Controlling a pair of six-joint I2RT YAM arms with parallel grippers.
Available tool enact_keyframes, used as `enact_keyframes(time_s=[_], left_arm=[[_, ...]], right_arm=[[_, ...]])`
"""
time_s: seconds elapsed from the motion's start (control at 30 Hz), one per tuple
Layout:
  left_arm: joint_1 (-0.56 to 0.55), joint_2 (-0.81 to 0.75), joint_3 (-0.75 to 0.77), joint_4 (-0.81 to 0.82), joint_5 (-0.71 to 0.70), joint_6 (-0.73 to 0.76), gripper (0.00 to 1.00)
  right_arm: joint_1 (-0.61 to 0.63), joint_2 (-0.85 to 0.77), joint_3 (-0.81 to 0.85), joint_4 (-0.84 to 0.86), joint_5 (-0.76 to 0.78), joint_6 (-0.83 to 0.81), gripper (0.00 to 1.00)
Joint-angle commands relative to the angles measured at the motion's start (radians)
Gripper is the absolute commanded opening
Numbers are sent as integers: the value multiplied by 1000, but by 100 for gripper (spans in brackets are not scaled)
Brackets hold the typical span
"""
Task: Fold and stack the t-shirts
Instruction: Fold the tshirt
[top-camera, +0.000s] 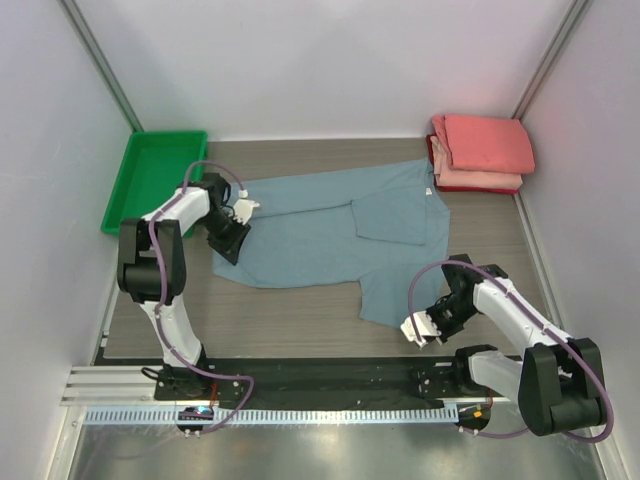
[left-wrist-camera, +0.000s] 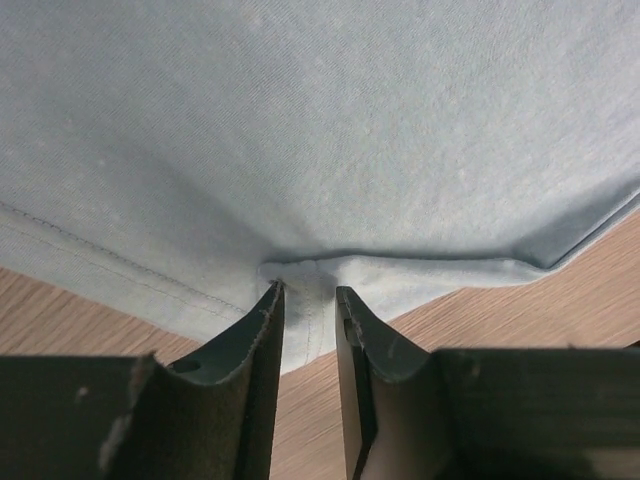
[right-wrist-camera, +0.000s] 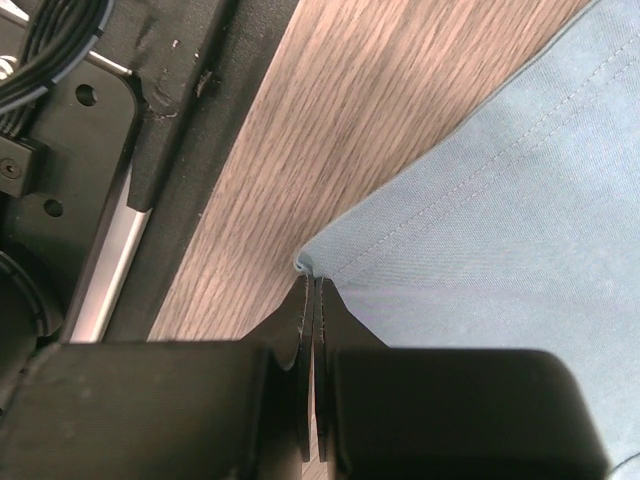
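A dusty blue-grey t-shirt (top-camera: 320, 235) lies spread across the middle of the wooden table, part of it folded over on the right. Folded coral-pink t-shirts (top-camera: 480, 150) are stacked at the back right. My left gripper (top-camera: 232, 232) is at the shirt's left edge. In the left wrist view its jaws (left-wrist-camera: 310, 290) stand a little apart, with the shirt's hem (left-wrist-camera: 300, 320) puckered between the tips. My right gripper (top-camera: 438, 300) is at the shirt's near right corner. In the right wrist view it (right-wrist-camera: 313, 280) is shut on that hem corner (right-wrist-camera: 305, 263).
A green plastic tray (top-camera: 150, 137) stands at the back left, just beyond my left arm. The black base rail (top-camera: 330, 380) runs along the near edge, close behind my right gripper. White walls enclose the table on three sides.
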Motion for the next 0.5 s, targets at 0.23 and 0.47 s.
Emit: enact_keyframes(time_s=[0.23,0.47], left_arm=[[9,5,48,-35,44,-25,0],[61,-183,23,-37,67,-32,0]], right_arm=[[9,-2,55,89,0,158,1],[-3,-53,263,176,-23,569,1]])
